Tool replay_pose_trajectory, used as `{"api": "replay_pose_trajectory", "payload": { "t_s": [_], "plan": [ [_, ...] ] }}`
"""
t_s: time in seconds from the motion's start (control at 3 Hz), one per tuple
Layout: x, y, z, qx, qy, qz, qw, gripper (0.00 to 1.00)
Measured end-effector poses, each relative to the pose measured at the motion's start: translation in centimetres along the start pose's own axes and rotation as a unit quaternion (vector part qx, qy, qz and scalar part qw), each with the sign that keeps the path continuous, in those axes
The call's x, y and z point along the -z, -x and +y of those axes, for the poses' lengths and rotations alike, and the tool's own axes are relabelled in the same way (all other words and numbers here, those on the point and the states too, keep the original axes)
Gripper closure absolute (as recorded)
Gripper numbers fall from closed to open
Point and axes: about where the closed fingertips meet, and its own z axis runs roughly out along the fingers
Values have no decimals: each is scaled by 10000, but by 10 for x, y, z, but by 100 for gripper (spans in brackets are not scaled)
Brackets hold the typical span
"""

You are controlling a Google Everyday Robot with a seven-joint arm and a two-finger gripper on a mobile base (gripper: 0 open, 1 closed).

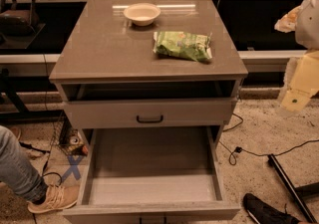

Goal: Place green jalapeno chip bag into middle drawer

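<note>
The green jalapeno chip bag (182, 45) lies flat on the grey cabinet top (99, 49), toward the right front. The middle drawer (152, 188) is pulled wide open at the bottom of the view, and its grey floor is bare. My gripper (298, 91) shows as a pale cream and white shape at the right edge. It is off the cabinet's right side, higher than the top, and apart from the bag. It holds nothing that I can see.
A cream bowl (142, 13) stands at the back of the cabinet top. A closed drawer front with a black bar handle (149, 118) sits above the open drawer. A person's leg and tan shoe (52, 198) are at lower left, a black shoe (264, 210) at lower right. Cables (259, 153) cross the floor.
</note>
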Motion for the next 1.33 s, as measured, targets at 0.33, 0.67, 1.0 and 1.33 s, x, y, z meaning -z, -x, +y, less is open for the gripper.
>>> {"api": "replay_pose_trajectory", "payload": {
  "t_s": [0.33,0.67,1.0,1.33],
  "plan": [
    [0,0,0,0,0,0,10000,0],
    [-4,2,-11,-181,-201,-136,9995,0],
    [-26,13,-50,-622,-492,-545,9954,0],
    [-61,41,-114,-978,-888,-847,9876,0]
  ]
}}
